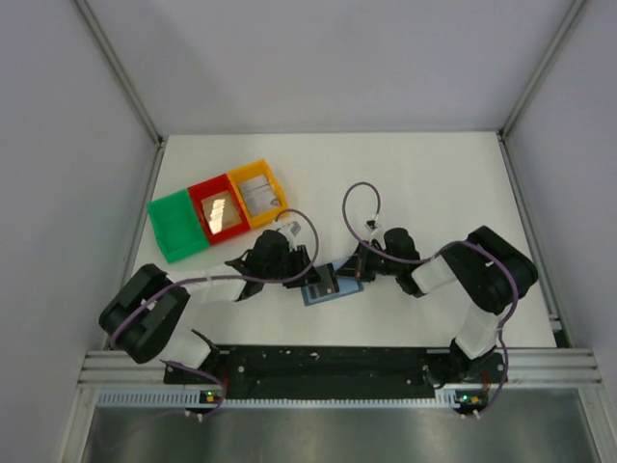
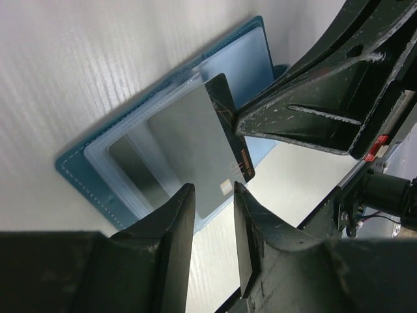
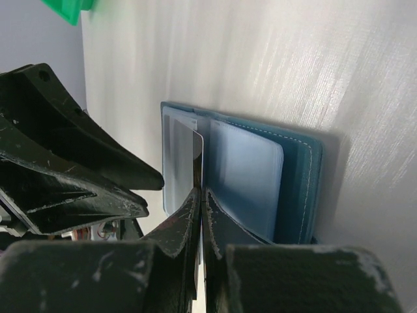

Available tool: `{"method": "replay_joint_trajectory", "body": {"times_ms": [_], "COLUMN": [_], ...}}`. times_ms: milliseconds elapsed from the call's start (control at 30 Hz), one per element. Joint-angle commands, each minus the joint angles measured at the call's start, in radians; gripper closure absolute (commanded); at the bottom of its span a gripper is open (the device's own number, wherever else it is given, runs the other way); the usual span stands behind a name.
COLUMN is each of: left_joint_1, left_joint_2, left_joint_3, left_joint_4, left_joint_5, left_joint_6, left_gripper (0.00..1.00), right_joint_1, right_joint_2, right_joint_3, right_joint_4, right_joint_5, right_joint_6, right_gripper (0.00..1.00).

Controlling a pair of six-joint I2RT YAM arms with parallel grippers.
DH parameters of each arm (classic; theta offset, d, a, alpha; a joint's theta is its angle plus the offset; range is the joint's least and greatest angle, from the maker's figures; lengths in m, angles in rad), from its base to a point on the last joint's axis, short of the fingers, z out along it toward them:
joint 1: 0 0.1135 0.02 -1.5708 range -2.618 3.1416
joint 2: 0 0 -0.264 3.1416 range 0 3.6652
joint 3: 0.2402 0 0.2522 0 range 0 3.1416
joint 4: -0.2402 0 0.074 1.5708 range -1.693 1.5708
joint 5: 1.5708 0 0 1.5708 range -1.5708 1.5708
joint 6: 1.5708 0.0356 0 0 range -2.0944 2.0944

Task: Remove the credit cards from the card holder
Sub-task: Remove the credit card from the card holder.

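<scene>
**While the right gripper (image 3: 201,195) is pinching a card, the left gripper (image 2: 214,189) is standing open**

As the small flat blue card holder (image 1: 321,291) of two hinged panels with paler grey-blue pockets is lying spread open on the white counter (image 1: 434,193), just below the centre of the top view and between the two arms, the pulling-out step appears to be in hand. The right gripper is clenching its fingers on the edge of a dark plastic card with orange lettering (image 2: 240,153). That card is tilting up from a clear pocket near the holder's fold; how much of it is sitting inside the sleeve is not showing.

The left gripper is hovering over the left end of the holder with its jaws apart, grasping nothing. Whether its fingertips are touching the panel cannot be told.

In the upper left of the top view, a green plastic tray (image 1: 174,230), a red plastic tray (image 1: 207,185) and a yellow plastic tray (image 1: 249,169) are sitting side by side. The red and yellow ones are each holding something flat and card-like.

The next move is likely calling for a straight draw along the pocket's opening, with the holder kept from dragging after the card. A silvery piece seems to be waiting in another pocket, so the task is probably not finishing with this card.
</scene>
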Motion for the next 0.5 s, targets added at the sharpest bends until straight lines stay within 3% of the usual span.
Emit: {"method": "replay_joint_trajectory", "body": {"times_ms": [0,167,467], "left_joint_1": [-0.007,-0.009,-0.007], "left_joint_2": [0.052,0.113,0.084], "left_joint_3": [0.043,0.046,-0.031], "left_joint_4": [0.104,0.086,0.025], "left_joint_5": [0.018,0.007,-0.034], "left_joint_6": [-0.021,-0.004,0.019], "left_gripper": [0.66,0.75,0.78], "right_joint_1": [0.01,0.01,-0.044], "right_joint_2": [-0.037,-0.04,-0.062], "right_joint_3": [0.005,-0.007,0.04], "right_joint_4": [0.039,0.041,-0.097], "right_joint_5": [0.006,0.007,-0.065], "right_joint_6": [-0.016,-0.025,-0.14], "right_gripper": [1.0,1.0,1.0]}}
